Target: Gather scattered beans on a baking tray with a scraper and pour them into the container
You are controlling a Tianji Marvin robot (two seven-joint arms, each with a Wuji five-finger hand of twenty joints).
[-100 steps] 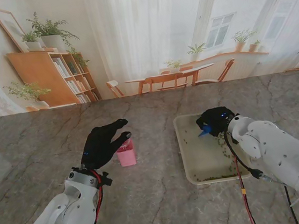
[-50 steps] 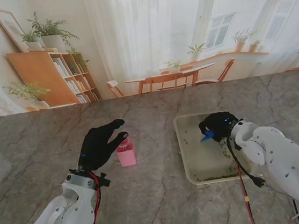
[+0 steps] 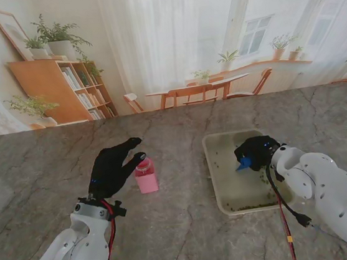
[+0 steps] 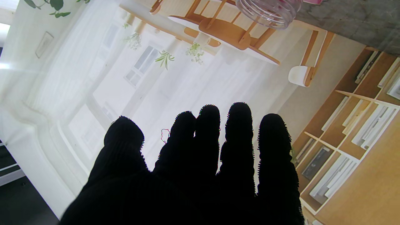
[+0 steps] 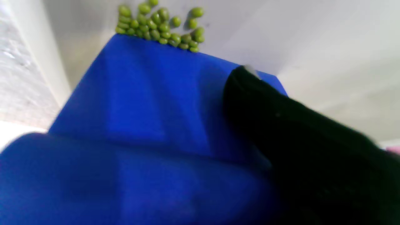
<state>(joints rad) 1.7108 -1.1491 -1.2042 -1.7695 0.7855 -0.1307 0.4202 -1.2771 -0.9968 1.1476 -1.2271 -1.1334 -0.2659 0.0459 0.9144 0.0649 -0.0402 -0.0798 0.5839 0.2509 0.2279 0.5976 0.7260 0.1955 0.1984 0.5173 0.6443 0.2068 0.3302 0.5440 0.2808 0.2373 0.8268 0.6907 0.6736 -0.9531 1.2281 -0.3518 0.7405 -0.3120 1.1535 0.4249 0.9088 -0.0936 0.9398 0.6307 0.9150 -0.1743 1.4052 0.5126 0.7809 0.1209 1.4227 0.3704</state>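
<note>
A cream baking tray (image 3: 221, 187) lies on the marble table right of centre, with a band of green beans (image 3: 254, 206) along its near edge. My right hand (image 3: 256, 152), in a black glove, is shut on a blue scraper (image 3: 245, 161) over the tray's right side. In the right wrist view the scraper (image 5: 147, 103) has its edge against a small heap of green beans (image 5: 159, 26) on the tray floor. A pink container (image 3: 145, 176) stands left of the tray. My left hand (image 3: 112, 168) hovers open just beside it, fingers spread; its clear rim (image 4: 265, 11) shows in the left wrist view.
The marble table (image 3: 172, 230) stretches wide around both arms. A red cable (image 3: 282, 218) runs along my right forearm over the tray's near right corner. Shelves, chairs and windows stand in the room behind the table.
My right hand has drawn the scraper nearer to me and slightly right across the tray. The left hand has barely shifted beside the pink container.
</note>
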